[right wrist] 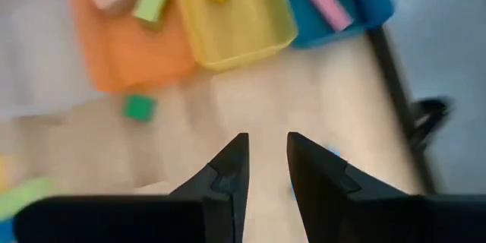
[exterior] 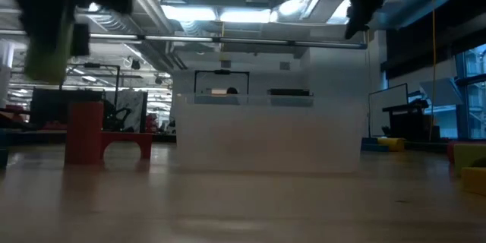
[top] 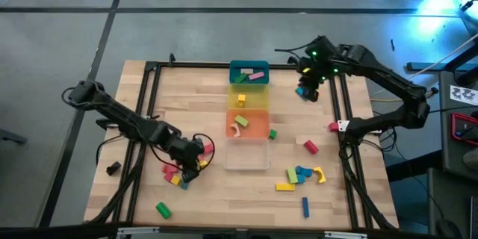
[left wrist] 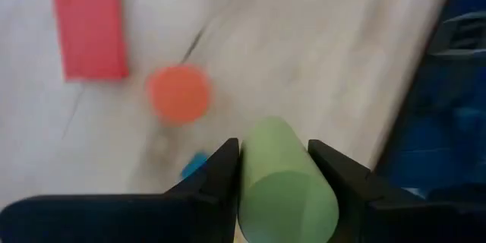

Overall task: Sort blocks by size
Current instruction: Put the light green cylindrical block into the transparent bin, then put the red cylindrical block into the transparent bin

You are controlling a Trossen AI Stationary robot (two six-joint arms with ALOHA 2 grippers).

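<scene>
My left gripper [top: 196,163] is over the near left of the table, shut on a light green cylinder block [left wrist: 277,175]; in the low view the cylinder [exterior: 49,53] hangs well above the tabletop. Below it lie a red bar [left wrist: 87,23], an orange-red cylinder [left wrist: 178,93] and other blocks [top: 175,175]. My right gripper [top: 306,82] is raised over the table's far right, beside the teal bin [top: 249,75]. Its fingers [right wrist: 267,140] stand a narrow gap apart with nothing between them. A blue block [top: 305,92] shows just under it. My left gripper pinches the green cylinder by its curved sides [left wrist: 247,175] between the two fingers. The cylinder lies along the fingers, which slant down from above. It is lifted clear of the table.
Teal, yellow [top: 248,98], orange [top: 248,125] and clear [top: 246,155] bins stand in a row down the table's middle, some with blocks inside. Loose blocks lie at the near right [top: 299,173], a green one at the near left [top: 163,209]. A red arch [exterior: 99,133] stands on the table.
</scene>
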